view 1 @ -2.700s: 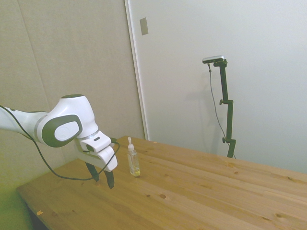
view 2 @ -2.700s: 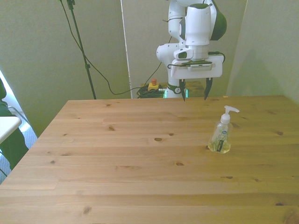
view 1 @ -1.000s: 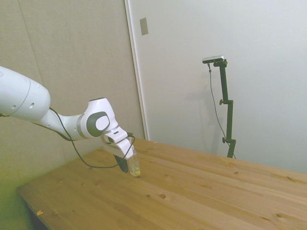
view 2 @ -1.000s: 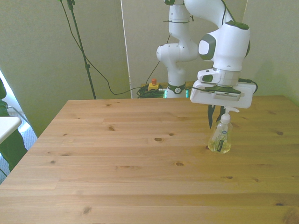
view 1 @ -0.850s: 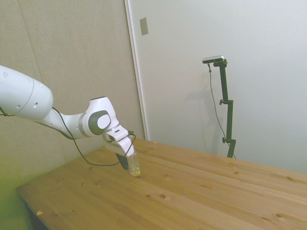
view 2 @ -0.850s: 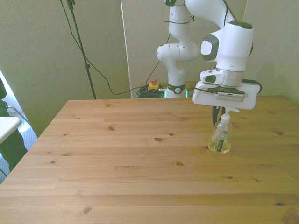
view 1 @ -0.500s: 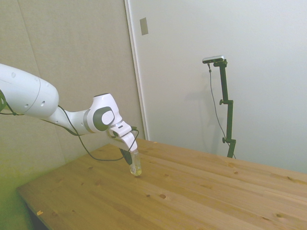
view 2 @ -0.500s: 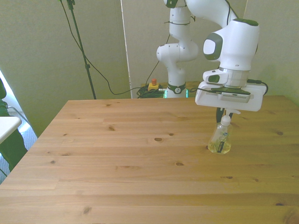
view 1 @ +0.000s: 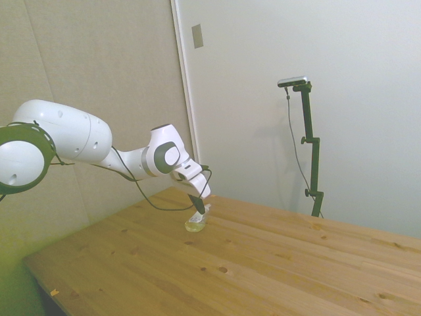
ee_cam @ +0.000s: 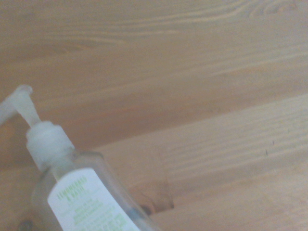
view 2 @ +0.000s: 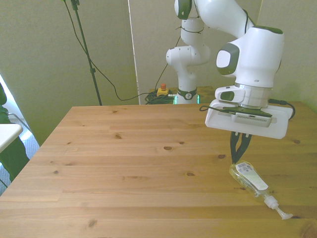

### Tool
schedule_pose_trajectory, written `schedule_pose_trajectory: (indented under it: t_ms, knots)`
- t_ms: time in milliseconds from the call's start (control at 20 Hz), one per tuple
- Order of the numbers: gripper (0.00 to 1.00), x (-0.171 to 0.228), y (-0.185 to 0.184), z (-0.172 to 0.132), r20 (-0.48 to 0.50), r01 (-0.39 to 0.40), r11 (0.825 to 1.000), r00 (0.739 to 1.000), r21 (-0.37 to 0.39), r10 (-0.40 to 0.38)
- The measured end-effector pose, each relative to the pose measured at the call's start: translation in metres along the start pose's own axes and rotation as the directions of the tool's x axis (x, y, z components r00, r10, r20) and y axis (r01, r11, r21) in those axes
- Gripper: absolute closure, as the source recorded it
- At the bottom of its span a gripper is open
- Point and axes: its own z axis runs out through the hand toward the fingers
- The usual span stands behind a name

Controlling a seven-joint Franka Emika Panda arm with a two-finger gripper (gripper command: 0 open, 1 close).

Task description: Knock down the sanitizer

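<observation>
The sanitizer (view 2: 249, 179), a slim clear bottle with a white label and a little yellowish liquid, lies on its side on the wooden table (view 2: 129, 163). Its white nozzle (view 2: 281, 213) points toward the table's near edge at the front view's right. My gripper (view 2: 240, 157) hangs just above the bottle's base end, its dark fingers drawn together and shut on nothing. In the side view the gripper (view 1: 198, 207) is right over the toppled sanitizer (view 1: 195, 224). The wrist view shows the sanitizer (ee_cam: 82, 192) from close by, pump top and label lying on the wood.
Cables and a red-and-yellow button box (view 2: 162, 90) lie on a wooden stand behind the table. A stand pole (view 2: 86, 49) rises at the front view's left. A white object's corner (view 2: 7, 134) pokes in at the far left edge.
The arm swept forward over the table and the sanitizer went from upright to lying on its side, nozzle toward the near edge. The gripper now hangs over its base end.
</observation>
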Motion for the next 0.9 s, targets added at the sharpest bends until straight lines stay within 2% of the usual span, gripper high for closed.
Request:
schedule_pose_trajectory:
  t_ms: [200, 400, 450, 750, 900]
  knots:
    - [1.00, -0.003, -0.013, -0.001, -0.001, 0.004, 1.000, 1.000, 0.014, -0.004]
    - [1.00, -0.018, -0.009, -0.005, 0.014, 0.023, 1.000, 1.000, -0.001, -0.023]
    - [0.00, -0.022, -0.005, -0.008, 0.018, 0.029, 1.000, 0.999, -0.007, -0.029]
    - [0.00, -0.051, 0.033, -0.042, 0.037, 0.064, 0.998, 0.997, -0.021, -0.063]
    - [0.00, -0.062, 0.052, -0.050, 0.046, 0.076, 0.997, 0.996, -0.033, -0.074]
